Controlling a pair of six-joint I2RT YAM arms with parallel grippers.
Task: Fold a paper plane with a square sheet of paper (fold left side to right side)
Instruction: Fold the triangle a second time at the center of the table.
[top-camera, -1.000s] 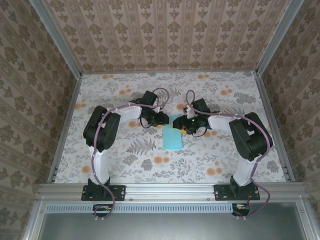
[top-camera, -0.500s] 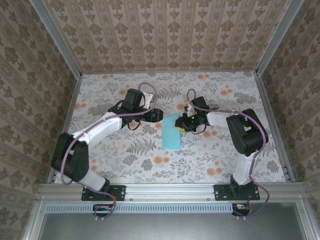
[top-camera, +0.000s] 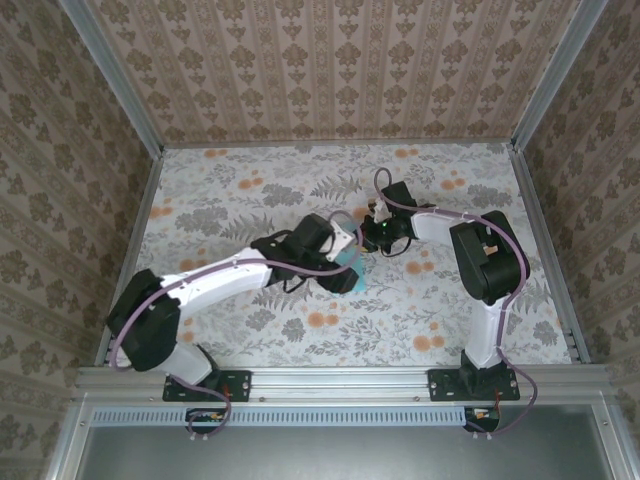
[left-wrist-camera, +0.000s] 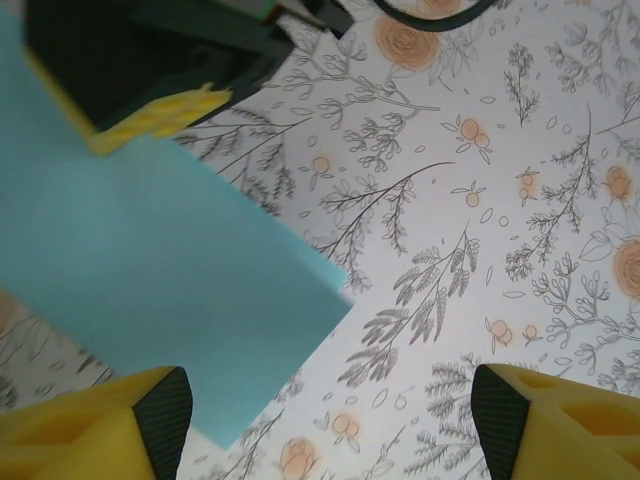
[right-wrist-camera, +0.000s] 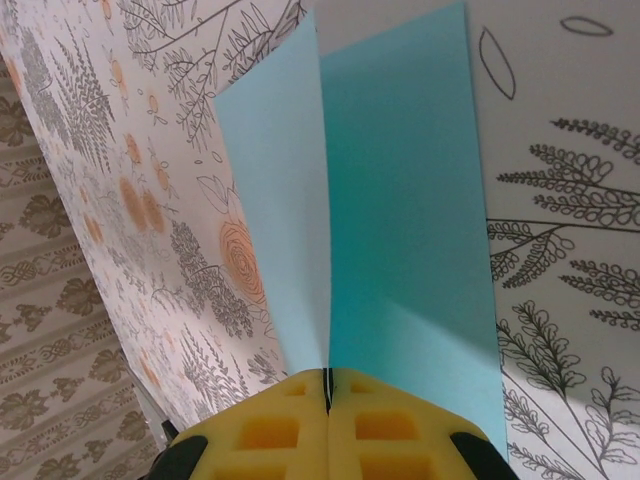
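The square sheet of paper (right-wrist-camera: 410, 200) is light blue and lies folded on the floral tabletop, with one lighter flap (right-wrist-camera: 275, 200) standing up along a centre crease. My right gripper (right-wrist-camera: 327, 382) is shut on the paper's far edge at that crease. In the top view it (top-camera: 371, 239) sits at the sheet's far end. My left gripper (left-wrist-camera: 330, 430) hovers open over the sheet's (left-wrist-camera: 150, 270) corner, with one yellow finger (left-wrist-camera: 110, 430) above the paper and the other over bare table. From above, the left gripper (top-camera: 337, 274) covers most of the sheet (top-camera: 355, 268).
The floral tabletop (top-camera: 420, 310) is boxed in by patterned walls and aluminium rails (top-camera: 340, 378). My left arm (top-camera: 220, 280) stretches diagonally across the table's middle. The right arm (top-camera: 487, 265) stands at the right.
My left arm has swung from the paper's left side across to over its near part, and its jaws have opened wide. The right gripper has closed on the paper's far edge.
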